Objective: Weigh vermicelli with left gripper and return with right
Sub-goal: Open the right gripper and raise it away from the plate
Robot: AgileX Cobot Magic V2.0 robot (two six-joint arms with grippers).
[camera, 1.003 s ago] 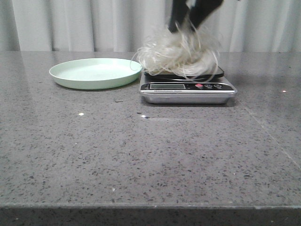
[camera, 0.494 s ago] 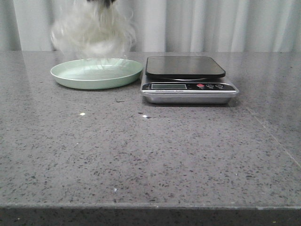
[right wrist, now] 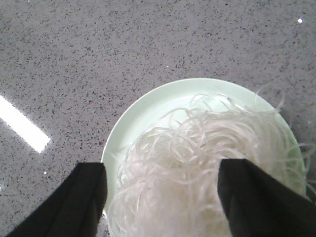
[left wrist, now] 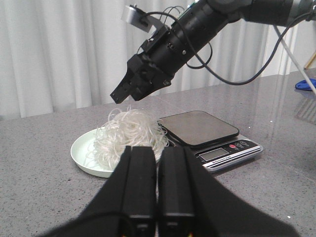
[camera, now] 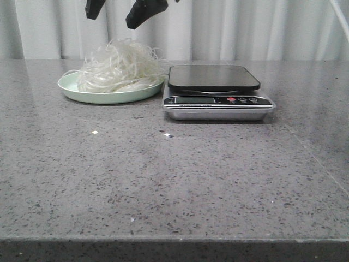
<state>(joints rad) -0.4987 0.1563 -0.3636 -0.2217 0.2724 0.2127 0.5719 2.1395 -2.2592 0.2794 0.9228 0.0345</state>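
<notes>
A: Counter (camera: 174, 180) material?
B: Grey speckled stone, glossy. One round pale green plate (camera: 71, 90) at upper left of the front view, one flat scale (camera: 218, 98) just right of it: dark square platform, silver body, small display.

A: Noodles?
B: One loose tangle of thin, translucent white vermicelli (camera: 120, 68) piled on the plate, some strands hanging over the rim. Scale platform bare.

A: Tools?
B: Two, black and angular. Right tool (camera: 119, 12) is at the top of the front view above the plate, fingers spread wide, holding nothing. Left tool (left wrist: 158, 168) at bottom centre of its own wrist view, fingers pressed together, nothing between them, well short of the plate.
</notes>
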